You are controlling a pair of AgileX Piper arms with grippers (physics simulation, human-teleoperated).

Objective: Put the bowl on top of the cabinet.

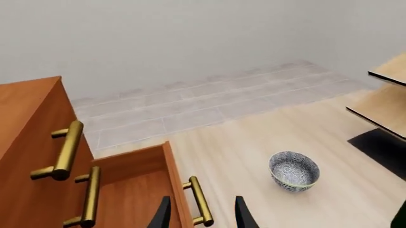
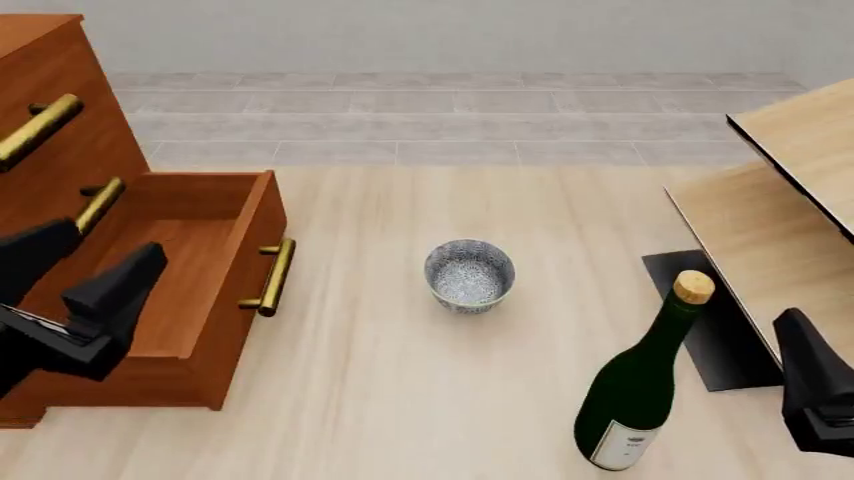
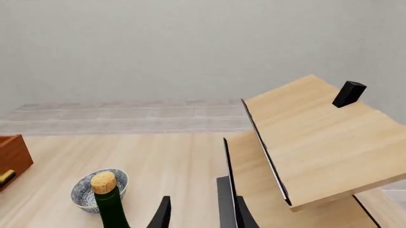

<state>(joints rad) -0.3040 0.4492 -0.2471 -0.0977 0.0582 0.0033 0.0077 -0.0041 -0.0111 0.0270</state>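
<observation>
The speckled grey-white bowl (image 2: 469,275) stands upright on the wooden table, between the cabinet and a bottle. It also shows in the left wrist view as the bowl (image 1: 294,171), and the bowl (image 3: 82,190) is partly behind the bottle's neck in the right wrist view. The reddish-brown cabinet (image 2: 67,110) fills the left side, with one drawer (image 2: 187,260) pulled out. My left gripper (image 2: 80,272) hovers open over that drawer, holding nothing. My right gripper (image 2: 817,395) is at the right edge, apart from the bowl, and its fingers (image 3: 162,213) stand open and empty.
A dark green corked bottle (image 2: 641,390) stands upright at the front right of the bowl. Pale shelf furniture with black edging (image 2: 787,190) occupies the right side, with a small black block (image 3: 349,93) on top. Brass bar handles (image 2: 274,277) stick out from the drawers.
</observation>
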